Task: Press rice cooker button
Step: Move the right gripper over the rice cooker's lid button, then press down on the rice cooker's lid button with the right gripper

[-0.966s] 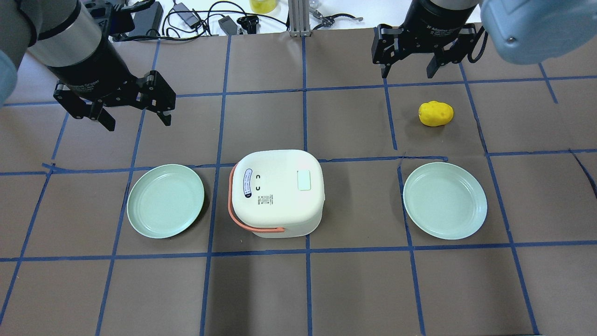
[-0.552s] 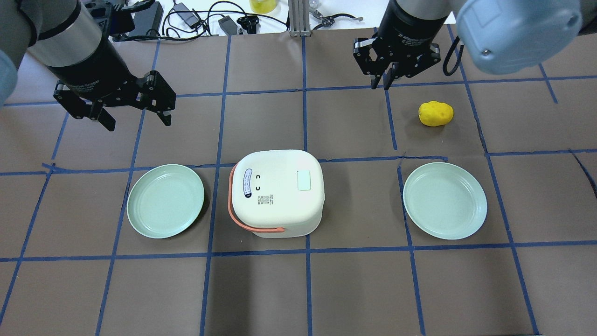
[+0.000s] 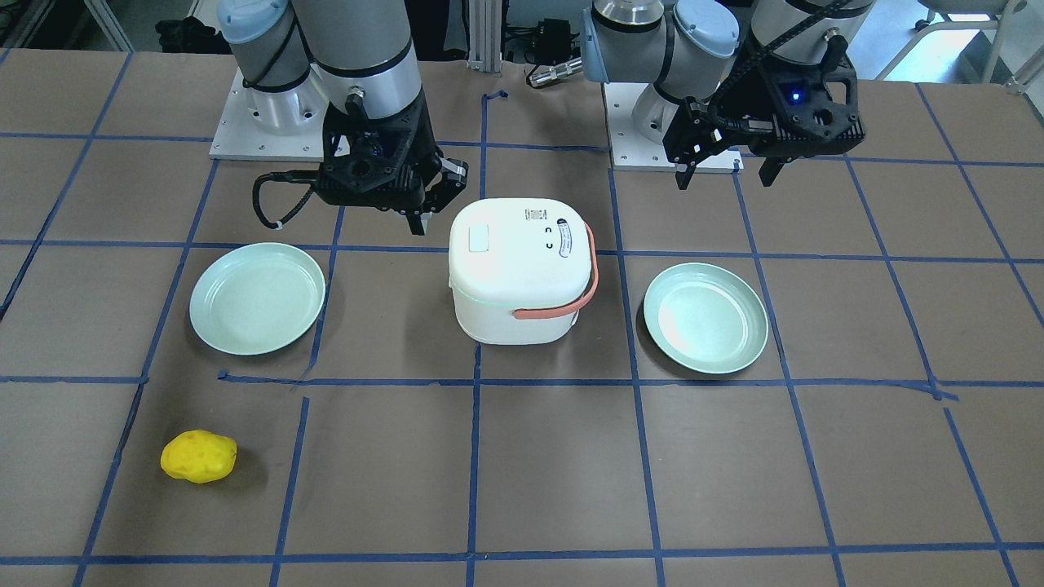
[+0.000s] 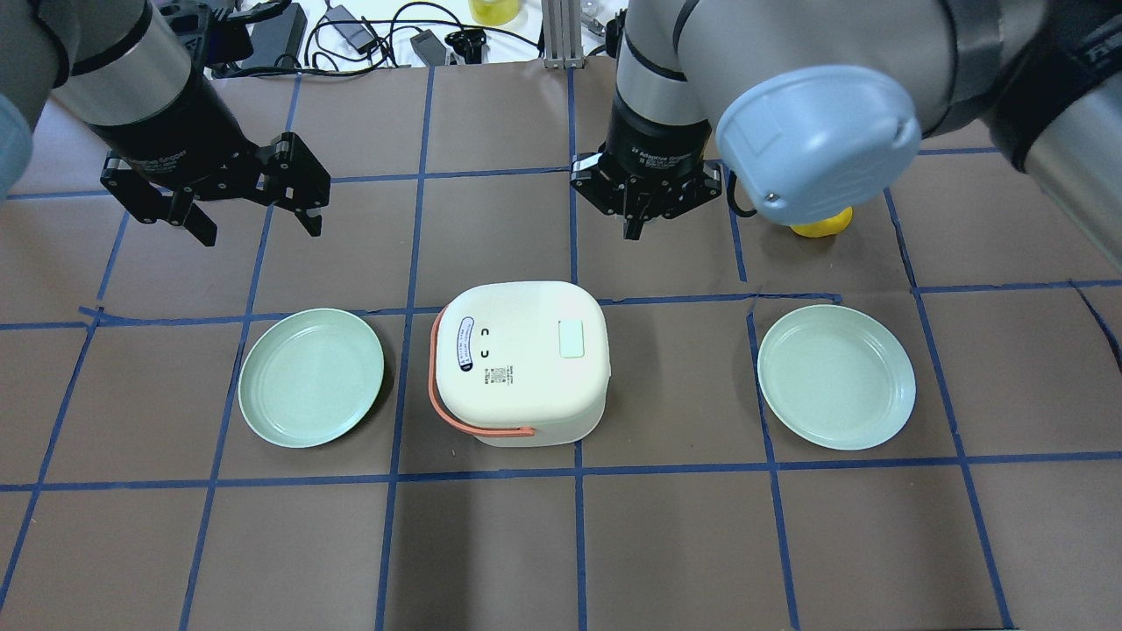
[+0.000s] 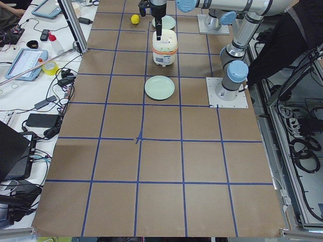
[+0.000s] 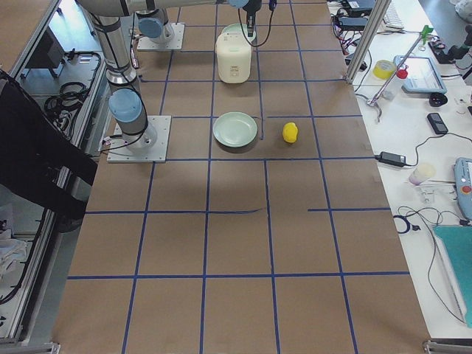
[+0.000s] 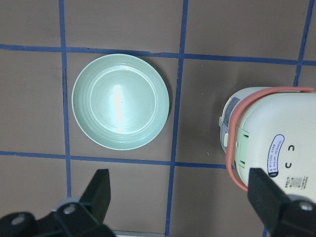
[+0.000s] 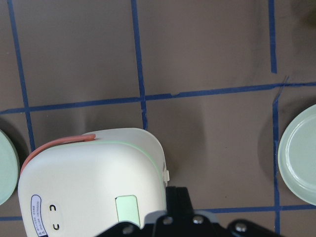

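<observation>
The white rice cooker (image 4: pixel 517 359) with an orange handle stands at the table's middle. Its pale green button (image 4: pixel 571 338) is on the lid's right side and also shows in the front view (image 3: pixel 478 238) and the right wrist view (image 8: pixel 126 208). My right gripper (image 4: pixel 633 230) is shut and empty. It hangs above the table just beyond the cooker's far right corner, apart from it, and also shows in the front view (image 3: pixel 416 227). My left gripper (image 4: pixel 261 232) is open and empty, far left of the cooker, beyond the left plate.
Two pale green plates flank the cooker, one on the left (image 4: pixel 311 377) and one on the right (image 4: pixel 835 377). A yellow potato-like object (image 4: pixel 824 230) lies at the far right, partly hidden by my right arm's elbow. Cables and gear lie along the table's far edge.
My right gripper has shut and moved left and nearer, from the far right to just beyond the cooker. The left arm has not moved.
</observation>
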Motion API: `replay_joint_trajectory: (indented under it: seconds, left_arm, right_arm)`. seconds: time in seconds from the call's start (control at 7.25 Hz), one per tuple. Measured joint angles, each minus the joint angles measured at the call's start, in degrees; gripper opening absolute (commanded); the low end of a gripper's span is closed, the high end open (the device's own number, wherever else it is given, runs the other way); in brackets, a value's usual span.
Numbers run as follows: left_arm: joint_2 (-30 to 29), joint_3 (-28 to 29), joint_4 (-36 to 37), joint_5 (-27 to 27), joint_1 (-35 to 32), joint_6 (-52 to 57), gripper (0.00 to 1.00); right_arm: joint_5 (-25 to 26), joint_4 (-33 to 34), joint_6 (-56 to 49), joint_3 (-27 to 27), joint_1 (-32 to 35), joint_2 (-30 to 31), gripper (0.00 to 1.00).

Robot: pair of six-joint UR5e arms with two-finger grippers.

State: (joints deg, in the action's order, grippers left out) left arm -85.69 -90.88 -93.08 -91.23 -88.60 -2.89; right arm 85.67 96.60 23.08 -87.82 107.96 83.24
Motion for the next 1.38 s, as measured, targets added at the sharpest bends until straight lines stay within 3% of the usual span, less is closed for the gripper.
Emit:
replay_joint_trajectory:
  seconds: [0.41,0.69,1.38]
  left_arm:
    - [0.0,0.0,0.0,0.0,0.0,0.0,1.00]
    - [0.0,0.0,0.0,0.0,0.0,0.1,1.00]
    - [0.0,0.0,0.0,0.0,0.0,0.1,1.00]
  right_arm:
    - [0.1,1.1,3.9,-3.9,4.7,-0.8,0.00]
    - [0.8,5.3,4.7,-7.4,7.0,-1.4,0.00]
    - [1.3,12.1,5.0,-10.7,7.7,-3.0,0.00]
